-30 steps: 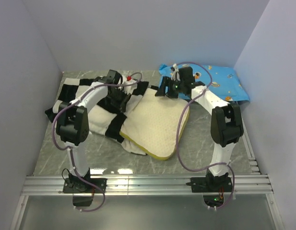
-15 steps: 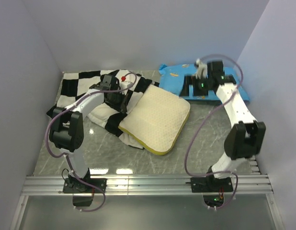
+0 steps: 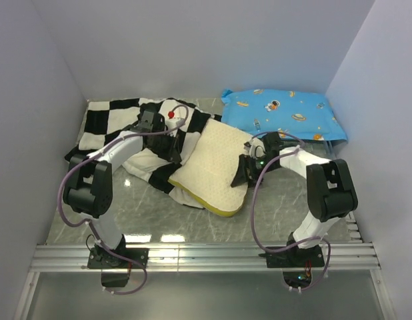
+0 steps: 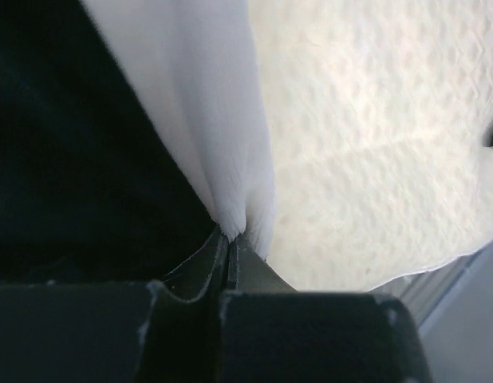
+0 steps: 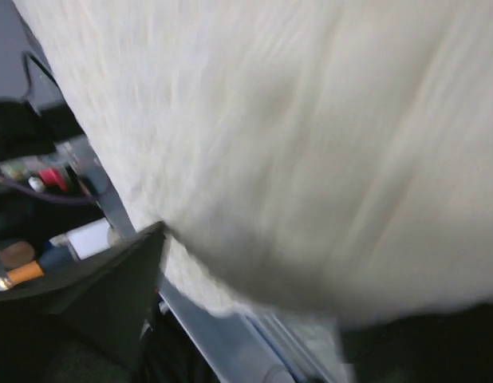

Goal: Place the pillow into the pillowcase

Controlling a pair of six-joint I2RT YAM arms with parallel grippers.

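Grey marbled table (image 3: pixel 293 200) w/ pale lilac walls (image 3: pixel 193 53) on three sides. The pillowcase (image 3: pixel 109 117) lies rumpled at the back left, checks showing. The pillow (image 3: pixel 216 167) lies mid-table at a slant, olive piping along its near edge. Its left edge sits against, and partly under, the case's folds; can't tell how far in it goes, since the left arm covers that spot. A blue cartoon-print pillow (image 3: pixel 286 113) lies flat in the back right corner, well apart from both grippers.

The left gripper (image 3: pixel 169 148) is down at the join btwn case and pillow. In the left wrist view its jaws are pinched tight on a white fold of the pillowcase (image 4: pixel 207 120), w/ the dotted pillow (image 4: pixel 374 144) just beside. The rest of that view, to the left, is black, either a dark check or shadow.

The right gripper (image 3: pixel 243 172) is low at the pillow's right edge. The right wrist view is badly blurred: cream pillow (image 5: pixel 310 144) fills most of it, w/ one dark finger (image 5: pixel 111 295) at lower left and a dark shape at lower right. Whether it's clamped on the pillow or merely against it, can't tell.
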